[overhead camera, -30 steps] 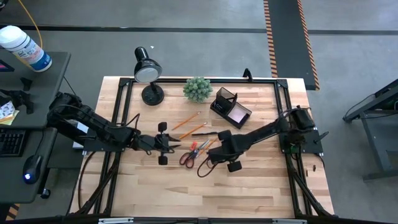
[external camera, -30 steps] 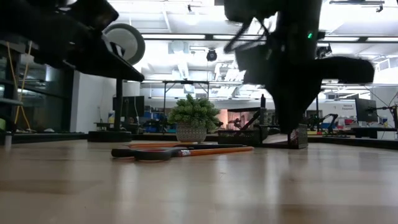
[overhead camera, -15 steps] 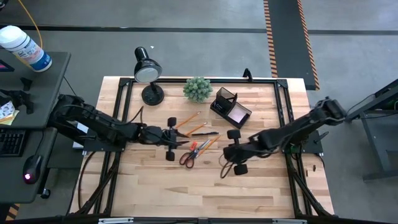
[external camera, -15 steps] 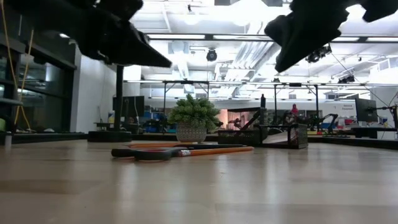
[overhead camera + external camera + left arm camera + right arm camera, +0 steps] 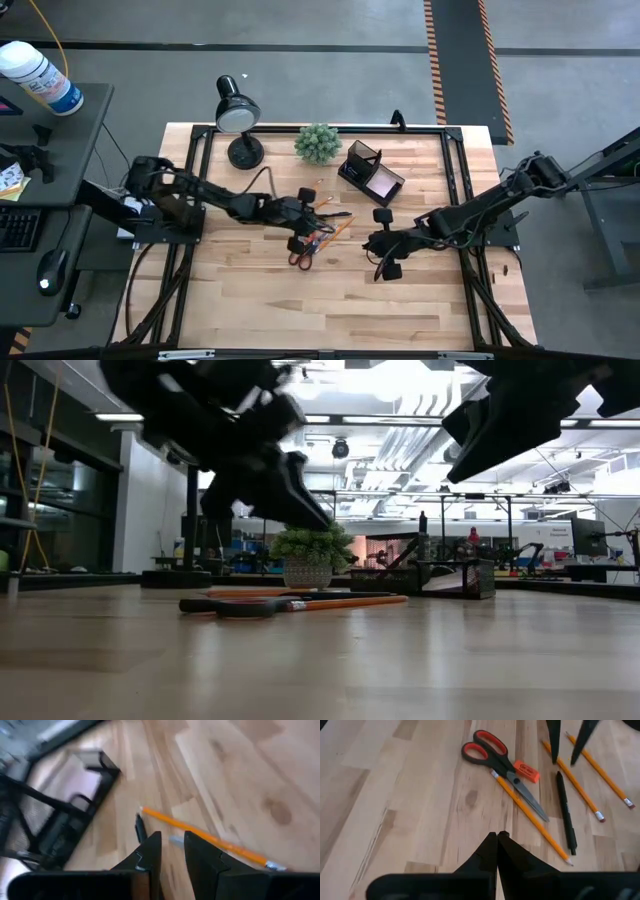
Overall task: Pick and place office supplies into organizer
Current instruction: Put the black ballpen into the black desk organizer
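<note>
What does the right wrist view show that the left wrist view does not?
Only the right wrist view shows the orange-handled scissors, an orange eraser beside their blades, a dark pen in full, three pencils, and the left gripper over them, jaws slightly apart; its own right gripper is shut.

Only the left wrist view shows the organizer with the pink sticky-note pad in its tray.

Both show wooden table and at least one orange pencil.

Place: robotics lab or workshop
Floor: grey concrete, hazard stripe (image 5: 434,55)
Ceiling: exposed ducts (image 5: 400,445), strip lights
Background: framed workbenches (image 5: 300,500), monitors (image 5: 585,535)
</note>
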`<action>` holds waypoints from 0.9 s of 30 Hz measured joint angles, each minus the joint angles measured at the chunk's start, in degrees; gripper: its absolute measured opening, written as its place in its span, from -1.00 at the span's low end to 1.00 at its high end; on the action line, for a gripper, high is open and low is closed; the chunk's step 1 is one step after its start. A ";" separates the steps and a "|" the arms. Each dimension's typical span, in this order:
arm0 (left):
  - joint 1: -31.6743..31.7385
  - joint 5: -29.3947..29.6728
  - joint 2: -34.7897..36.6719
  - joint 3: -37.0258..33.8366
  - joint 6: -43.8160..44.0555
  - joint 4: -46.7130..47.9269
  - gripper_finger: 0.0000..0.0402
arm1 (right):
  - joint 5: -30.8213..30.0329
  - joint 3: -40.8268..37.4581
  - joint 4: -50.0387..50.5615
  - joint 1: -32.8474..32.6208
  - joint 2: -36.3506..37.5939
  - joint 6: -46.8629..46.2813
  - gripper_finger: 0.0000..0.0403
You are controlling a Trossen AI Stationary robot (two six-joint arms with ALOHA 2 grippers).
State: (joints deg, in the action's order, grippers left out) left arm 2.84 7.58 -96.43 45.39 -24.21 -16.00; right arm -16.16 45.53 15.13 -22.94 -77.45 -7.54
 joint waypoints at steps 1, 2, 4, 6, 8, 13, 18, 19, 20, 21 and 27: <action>0.69 -0.61 -1.03 1.36 0.00 1.63 -0.60 | 0.01 -0.02 -0.03 0.00 -0.01 0.01 -1.00; 1.35 -1.01 -2.32 3.09 0.00 3.12 -0.57 | 0.10 -0.06 0.00 0.00 -0.02 0.01 -1.00; 2.65 -1.15 -3.95 6.14 0.00 7.82 -0.50 | 0.35 -0.06 -0.04 0.00 -0.02 0.03 -1.00; 3.85 -1.17 -5.27 9.24 0.25 12.51 -0.43 | 0.35 -0.06 -0.02 0.00 -0.02 0.15 -1.00; 4.88 -1.17 -6.61 12.20 0.60 17.02 -0.36 | 0.43 -0.06 -0.03 0.00 -0.04 0.91 -1.00; 7.25 -5.87 -8.75 18.38 3.56 27.30 -0.28 | 0.44 -0.06 -0.06 0.00 -0.04 1.54 -1.00; 8.14 -8.43 -10.27 21.27 5.57 31.87 -0.31 | 0.44 -0.06 -0.08 0.00 -0.07 1.54 -1.00; 8.14 -8.47 -10.59 21.63 5.58 31.97 -0.32 | 0.44 -0.06 -0.24 0.00 -0.07 1.55 -1.00; 8.13 -8.49 -10.97 21.90 5.62 32.39 -0.33 | 0.46 -0.06 -0.38 0.00 -0.07 1.57 -1.00; 8.14 -8.47 -11.47 22.22 5.62 32.70 -0.35 | 0.44 -0.06 -0.47 0.00 -0.07 1.57 -1.00; 9.00 -8.45 -12.63 22.27 6.22 33.17 -0.41 | 0.83 -0.06 -0.95 -0.07 -0.07 2.02 -1.00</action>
State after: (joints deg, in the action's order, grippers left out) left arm 11.84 -0.86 -109.06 67.65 -17.99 17.17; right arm -15.34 45.47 14.18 -23.00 -77.52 -5.53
